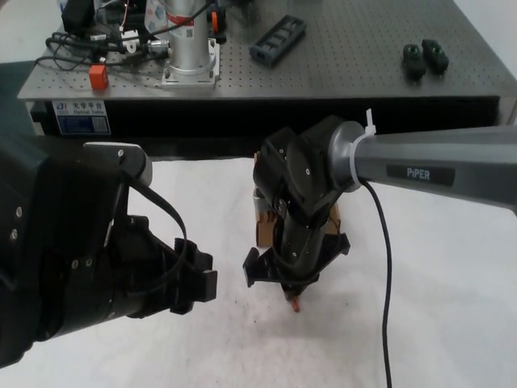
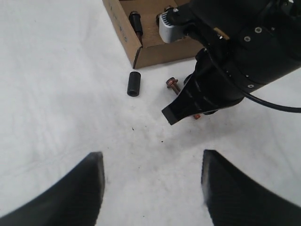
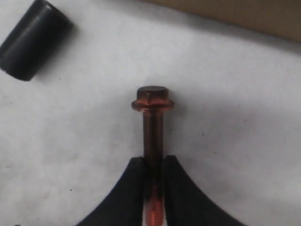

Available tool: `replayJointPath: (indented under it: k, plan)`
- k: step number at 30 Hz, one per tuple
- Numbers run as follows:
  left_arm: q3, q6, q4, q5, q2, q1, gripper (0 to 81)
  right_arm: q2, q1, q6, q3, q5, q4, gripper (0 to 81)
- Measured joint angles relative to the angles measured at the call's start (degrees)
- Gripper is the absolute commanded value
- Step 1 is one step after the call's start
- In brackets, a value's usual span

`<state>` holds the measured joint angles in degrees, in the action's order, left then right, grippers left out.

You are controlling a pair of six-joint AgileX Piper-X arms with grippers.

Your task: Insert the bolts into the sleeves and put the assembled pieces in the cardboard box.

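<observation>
A copper bolt [image 3: 153, 101] lies on the white cloth, and my right gripper [image 3: 154, 162] is shut on its threaded end. In the high view this gripper [image 1: 295, 295] points down just in front of the cardboard box [image 1: 262, 226], with the bolt's tip [image 1: 296, 306] showing under it. A loose black sleeve [image 2: 134, 84] lies beside the bolt's head [image 2: 172, 85], close to the box's corner [image 2: 138, 54]. At least two dark assembled pieces lie inside the box. My left gripper [image 2: 153, 188] is open and holds nothing, a short way back from the sleeve and bolt.
A metal perforated bench [image 1: 339, 65] stands behind the cloth, carrying a metal post [image 1: 190, 44], a black tray [image 1: 277, 39], cables and an orange block [image 1: 98, 77]. White cloth [image 1: 428, 283] stretches free to the right and front.
</observation>
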<state>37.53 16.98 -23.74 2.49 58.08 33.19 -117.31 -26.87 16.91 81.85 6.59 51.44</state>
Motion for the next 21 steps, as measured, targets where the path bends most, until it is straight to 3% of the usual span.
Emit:
replayJointPath:
  k: [2, 4, 8, 11, 15, 21]
  plan:
    - [0.00, 0.00, 0.00, 0.00, 0.00, 0.00, 44.0, 0.00, 0.00, 0.00, 0.00, 0.39, -1.14, 28.8]
    - [0.00, 0.00, 0.00, 0.00, 0.00, 0.00, 44.0, 0.00, 0.00, 0.00, 0.00, 0.47, -2.27, 29.4]
    - [0.00, 0.00, 0.00, 0.00, 0.00, 0.00, 44.0, 0.00, 0.00, -0.84, 0.00, 0.47, -3.36, 18.1]
    - [0.00, 0.00, 0.00, 0.00, 0.00, 0.00, 44.0, 0.00, 0.00, -2.12, 0.00, 0.47, -4.17, 2.9]
    - [0.00, -0.69, -0.16, 0.23, 0.00, 0.00, 44.0, 0.00, 0.00, -3.45, 0.00, 0.55, -4.38, 1.8]
    - [0.00, -4.34, -0.94, 6.11, 1.23, 0.00, 44.0, 0.14, 0.75, -6.08, 0.00, 0.80, -3.49, 1.8]
